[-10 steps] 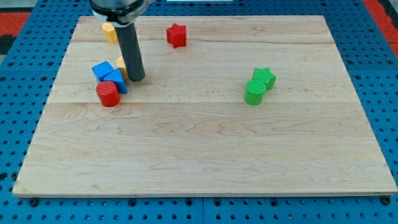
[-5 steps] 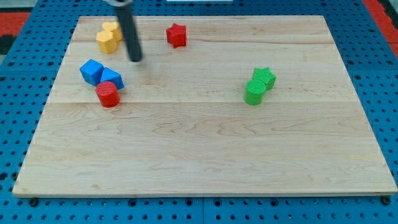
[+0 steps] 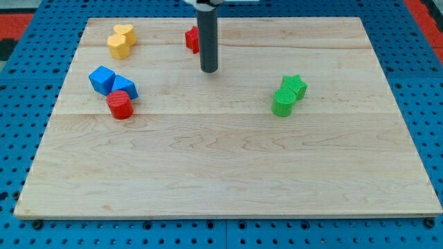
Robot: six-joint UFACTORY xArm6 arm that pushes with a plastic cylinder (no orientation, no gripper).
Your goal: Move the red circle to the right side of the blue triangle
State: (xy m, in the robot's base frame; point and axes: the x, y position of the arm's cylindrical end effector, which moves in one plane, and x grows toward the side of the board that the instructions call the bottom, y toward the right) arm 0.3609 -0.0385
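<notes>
The red circle [image 3: 120, 105], a short red cylinder, sits on the wooden board [image 3: 228, 166] at the view's left, touching the lower edge of the blue triangle [image 3: 125, 87]. A blue cube [image 3: 102, 79] touches the triangle on its upper left. My tip [image 3: 209, 70] is on the board near the view's top centre, well to the right of these blocks and apart from them. The rod partly hides a red star [image 3: 191, 39] just up and left of the tip.
Two yellow blocks [image 3: 121, 40] touch each other at the view's top left. A green star [image 3: 295, 86] and a green cylinder [image 3: 282, 103] touch at the view's right. Blue pegboard surrounds the board.
My tip has moved from beside the blue blocks up and then right, to near the red star. The blue cube shifted slightly left early on. The red circle has not moved.
</notes>
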